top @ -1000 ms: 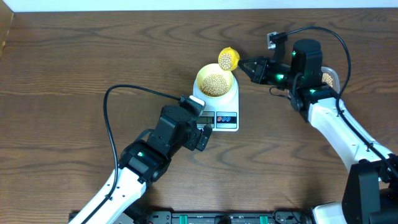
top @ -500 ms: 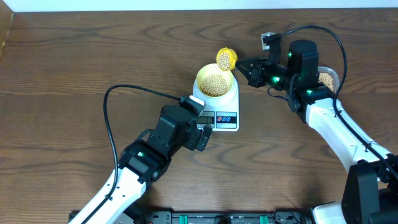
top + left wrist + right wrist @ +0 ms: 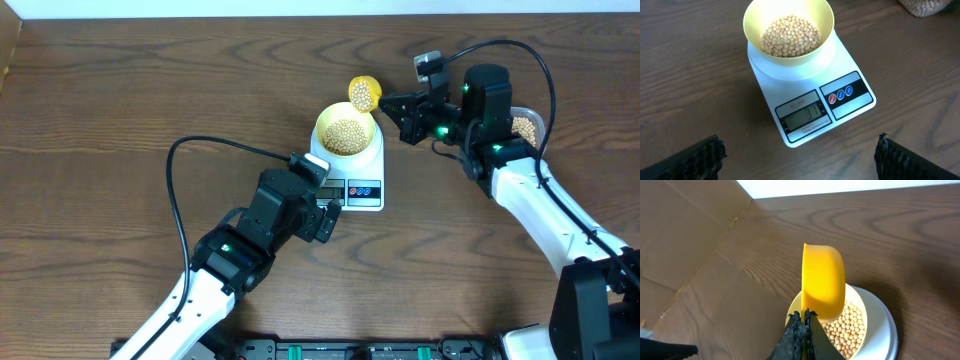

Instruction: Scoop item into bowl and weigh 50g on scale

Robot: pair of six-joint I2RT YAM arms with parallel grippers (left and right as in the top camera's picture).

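Nearest, the left gripper (image 3: 799, 167) hangs well above the table in front of the scale (image 3: 852, 62). Its fingers are spread wide and it holds nothing. The display (image 3: 804, 114) seems to read 31, though the digits are small and no unit is legible.

The pale-yellow bowl (image 3: 826, 22) sits on the scale's platform, with the soybeans (image 3: 789, 36) heaped in its bottom well below the rim. I judge the beans to be hard, smooth and very light. They would roll and bounce, and they would leave a tipped spoon in a rush, so fingers cannot take hold of them and the spoon has to carry them. The bowl looks light and rests loose on the platform, so a nudge could upset the reading.

Past the bowl's far rim, the yellow measuring spoon (image 3: 364, 93) carries a load of beans. The right gripper (image 3: 802, 317) is closed tight on the spoon's thin handle, a narrow grip on stiff plastic that might twist.

The handle is hidden between those fingers. The right wrist view shows only the back of the spoon's head, so its fill cannot be judged from there. Farthest off, the clear tub (image 3: 528, 127) is mostly hidden behind the right arm and is cut off at the top of the left wrist view.
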